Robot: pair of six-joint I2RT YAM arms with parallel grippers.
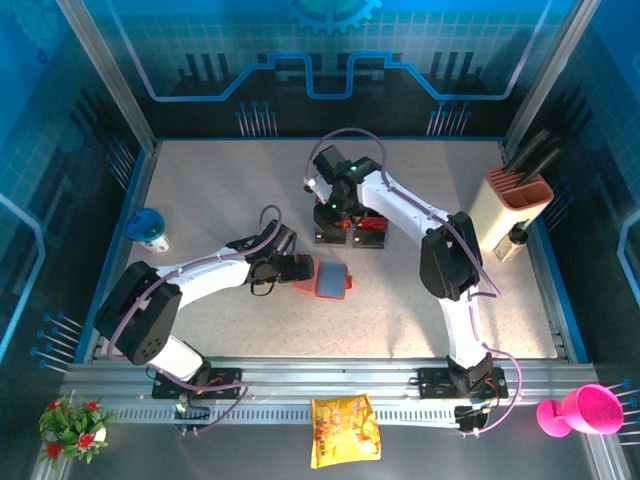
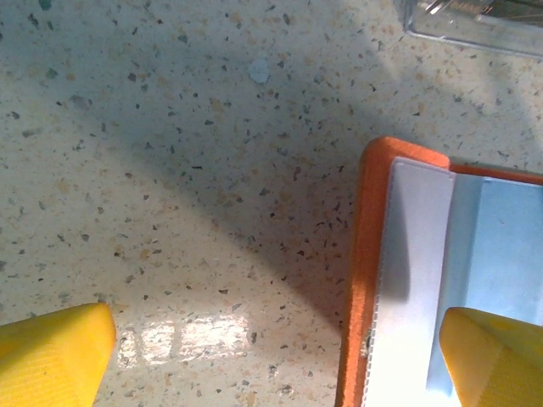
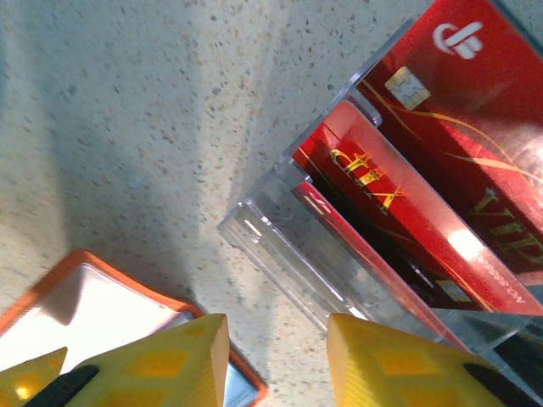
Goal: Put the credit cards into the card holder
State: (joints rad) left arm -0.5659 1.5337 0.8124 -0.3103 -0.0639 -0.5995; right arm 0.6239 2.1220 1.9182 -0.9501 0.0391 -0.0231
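Note:
The orange card holder (image 1: 332, 281) lies open on the table, its grey-blue inner pockets facing up. My left gripper (image 1: 303, 270) is at its left end. In the left wrist view this gripper (image 2: 271, 365) is open wide and straddles the card holder's orange edge (image 2: 369, 254), with one yellow finger (image 2: 492, 356) over the inner pocket. The red credit cards (image 3: 407, 195) stand in a clear plastic rack (image 3: 297, 254). My right gripper (image 1: 335, 218) hovers over the rack, and in its wrist view it (image 3: 278, 365) is open with nothing between the fingers. A corner of the card holder (image 3: 76, 314) shows at lower left.
A second rack with red cards (image 1: 370, 233) stands beside the first. A blue-white cup (image 1: 150, 228) is at the left, a beige block with an orange top (image 1: 515, 205) at the right. A yellow snack bag (image 1: 345, 430), pink cup (image 1: 585, 410) and flowers (image 1: 70, 425) sit on the near rail.

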